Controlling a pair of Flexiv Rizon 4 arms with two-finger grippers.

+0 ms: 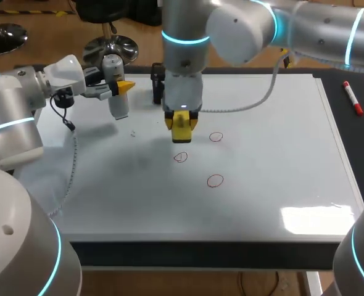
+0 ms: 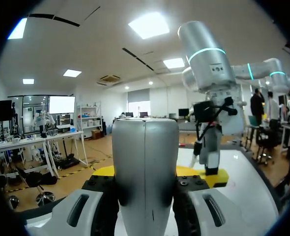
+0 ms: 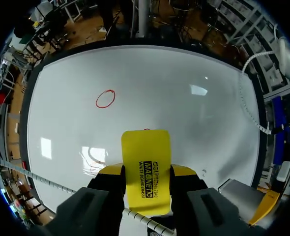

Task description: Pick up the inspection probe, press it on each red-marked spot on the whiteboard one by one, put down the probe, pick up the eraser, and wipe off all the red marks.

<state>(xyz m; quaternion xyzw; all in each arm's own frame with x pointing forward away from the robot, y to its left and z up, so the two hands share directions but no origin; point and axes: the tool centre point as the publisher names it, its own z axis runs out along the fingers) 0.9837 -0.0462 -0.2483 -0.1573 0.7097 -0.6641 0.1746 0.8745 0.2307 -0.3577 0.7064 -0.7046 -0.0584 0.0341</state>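
Note:
My left gripper [image 1: 121, 87] is shut on the grey inspection probe [image 1: 115, 92], held above the whiteboard's [image 1: 262, 185] far left part. In the left wrist view the probe [image 2: 145, 162] fills the space between the yellow tips. My right gripper [image 1: 182, 123] is shut on the yellow eraser [image 1: 182, 129], over the board's middle, just behind three red circles [image 1: 216, 137], [image 1: 181, 156], [image 1: 215, 180]. In the right wrist view the eraser [image 3: 146, 169] sits between the fingers, one red circle [image 3: 105, 98] lies ahead, and another mark peeks out past the eraser's far end.
A red marker [image 1: 353, 98] lies on the dark strip right of the board. A small black camera mount sits on my right arm's wrist, behind the right gripper. The left wrist view shows my right arm [image 2: 209, 73] close ahead.

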